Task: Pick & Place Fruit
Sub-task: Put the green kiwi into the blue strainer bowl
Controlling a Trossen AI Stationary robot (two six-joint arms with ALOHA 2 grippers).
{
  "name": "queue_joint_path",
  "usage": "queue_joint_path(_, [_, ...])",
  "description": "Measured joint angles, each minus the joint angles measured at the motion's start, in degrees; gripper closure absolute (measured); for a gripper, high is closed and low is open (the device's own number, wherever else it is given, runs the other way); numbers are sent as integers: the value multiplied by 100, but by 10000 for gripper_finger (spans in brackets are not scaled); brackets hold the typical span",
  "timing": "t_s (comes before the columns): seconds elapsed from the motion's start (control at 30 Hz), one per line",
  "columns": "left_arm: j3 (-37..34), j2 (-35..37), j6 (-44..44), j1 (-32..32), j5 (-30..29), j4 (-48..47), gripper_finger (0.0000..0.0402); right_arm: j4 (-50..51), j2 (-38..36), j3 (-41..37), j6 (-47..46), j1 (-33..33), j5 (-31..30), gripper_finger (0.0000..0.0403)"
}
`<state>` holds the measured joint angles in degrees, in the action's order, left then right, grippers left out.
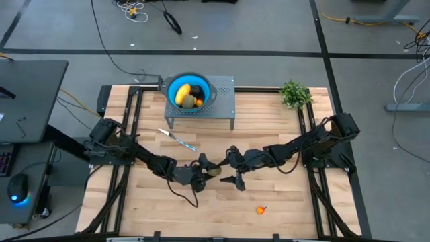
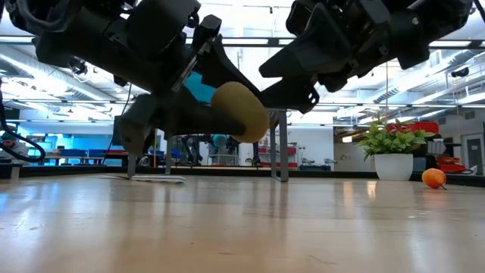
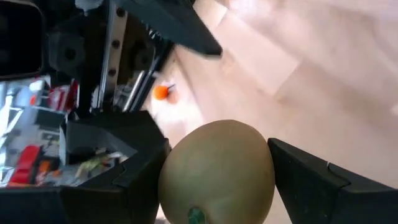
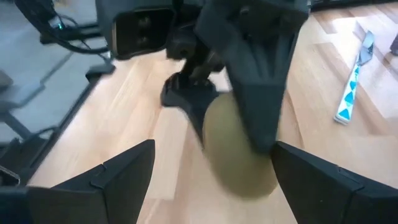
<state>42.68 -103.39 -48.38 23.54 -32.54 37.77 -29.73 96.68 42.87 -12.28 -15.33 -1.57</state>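
An olive-brown oval fruit (image 1: 212,171) sits in my left gripper (image 1: 204,169) near the table's middle, above the wood in the low view (image 2: 241,112). My right gripper (image 1: 235,167) is open just to its right. In the right wrist view its fingers (image 4: 118,177) stand wide on either side of the fruit (image 4: 239,158), short of it. A blue bowl (image 1: 176,82) on a grey stand holds the yellow fruit (image 1: 183,94), a dark ball and an orange piece. Another tiny orange piece (image 1: 261,210) lies on the table near the front edge. My left gripper pinches the olive fruit by its two opposite sides (image 3: 171,177) between both fingers. The fingers (image 3: 118,180) reach in from the table's left, slanting slightly down. The fruit is lifted clear of the table and sits at the fingers' free ends (image 2: 227,121).
The blue-handled knife (image 1: 179,140) lies on the wood between the grey stand (image 1: 225,101) and the grippers. A green potted plant (image 1: 294,94) stands at the far right corner. Bare wood (image 1: 168,208) stretches along the near side.
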Motion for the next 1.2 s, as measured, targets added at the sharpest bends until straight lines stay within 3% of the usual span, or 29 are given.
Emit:
queue_joint_path(0.3, [0,0,-188,103,-633,-111,133,957,-491,-2,16,-7,-250,74])
queue_joint_path(0.47, [0,0,131,138,-1226,-110,138,1070,-673,-4,16,-11,-268,74])
queue_joint_path(0.73, [0,0,306,211,-1167,-104,134,1585,-1104,-4,-86,-11,-578,75])
queue_joint_path(1.2, [0,36,460,237,-1769,-60,137,2249,-1711,-4,-94,-20,-740,75])
